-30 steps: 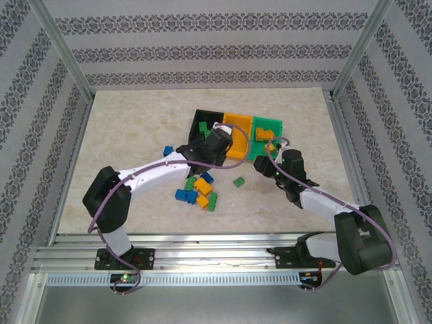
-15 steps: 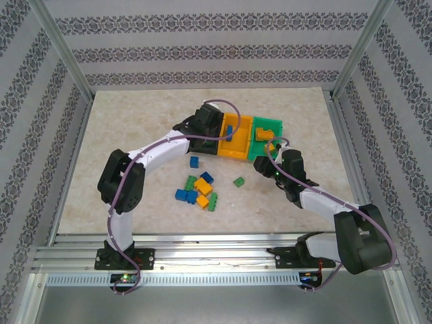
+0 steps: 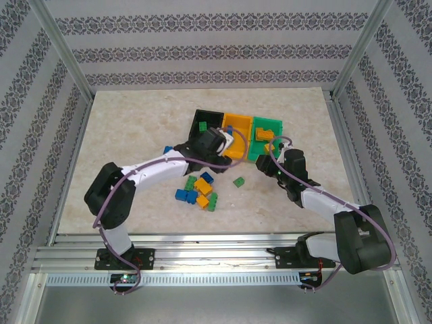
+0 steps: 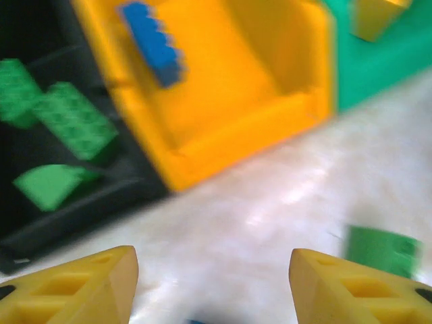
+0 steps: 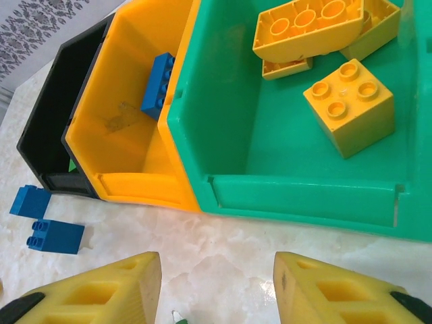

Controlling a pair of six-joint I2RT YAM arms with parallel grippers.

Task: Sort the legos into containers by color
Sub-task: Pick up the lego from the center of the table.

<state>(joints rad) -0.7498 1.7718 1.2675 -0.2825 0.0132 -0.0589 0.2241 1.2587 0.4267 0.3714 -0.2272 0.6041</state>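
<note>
You can read no text, label, brand or number here: the bins (image 5: 290,199), the bricks (image 5: 347,101) and the marbled surface (image 3: 135,135) carry no legible writing in any view.

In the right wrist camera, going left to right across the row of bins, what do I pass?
black bin → orange bin → blue brick lying inside the orange bin → green bin → square yellow brick lying in the green bin
</note>
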